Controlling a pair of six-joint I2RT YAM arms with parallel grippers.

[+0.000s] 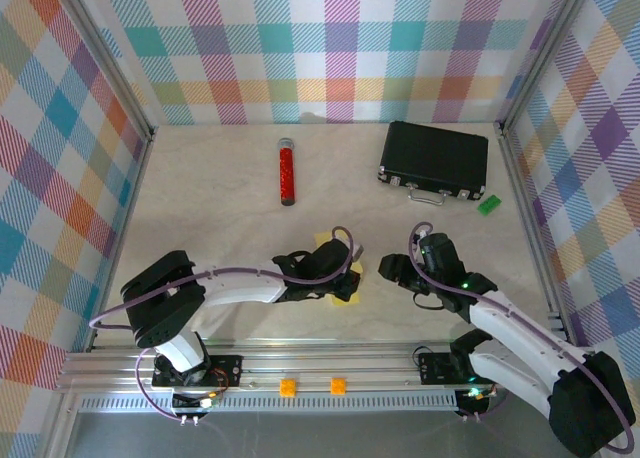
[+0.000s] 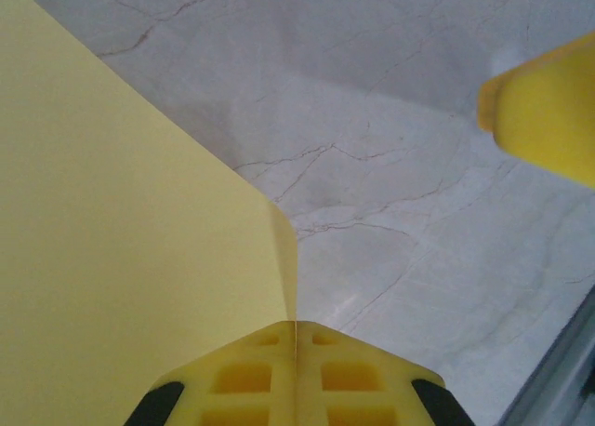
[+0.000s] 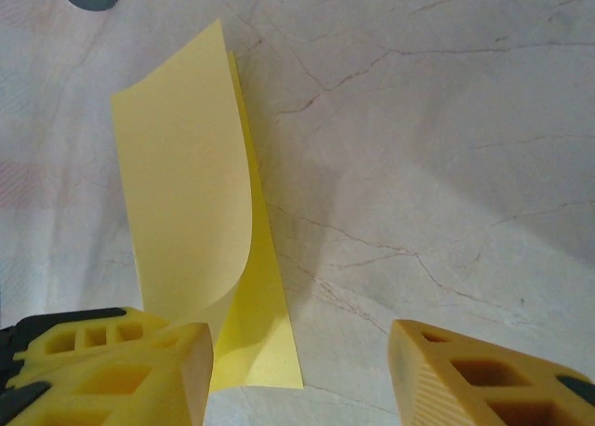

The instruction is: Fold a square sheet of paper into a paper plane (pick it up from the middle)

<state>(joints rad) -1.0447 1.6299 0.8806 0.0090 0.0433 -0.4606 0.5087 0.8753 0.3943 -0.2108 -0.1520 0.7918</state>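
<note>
The yellow square sheet of paper lies folded on the marbled table, near the front edge and about midway across. Its upper flap curls up off the lower layer. The left gripper has its fingers pressed together, pinching one edge of the sheet. The right gripper sits just to the right of the paper with its jaws spread, holding nothing. Farther back lie a red cylinder, a black case and, beside the case, a small green block.
</note>
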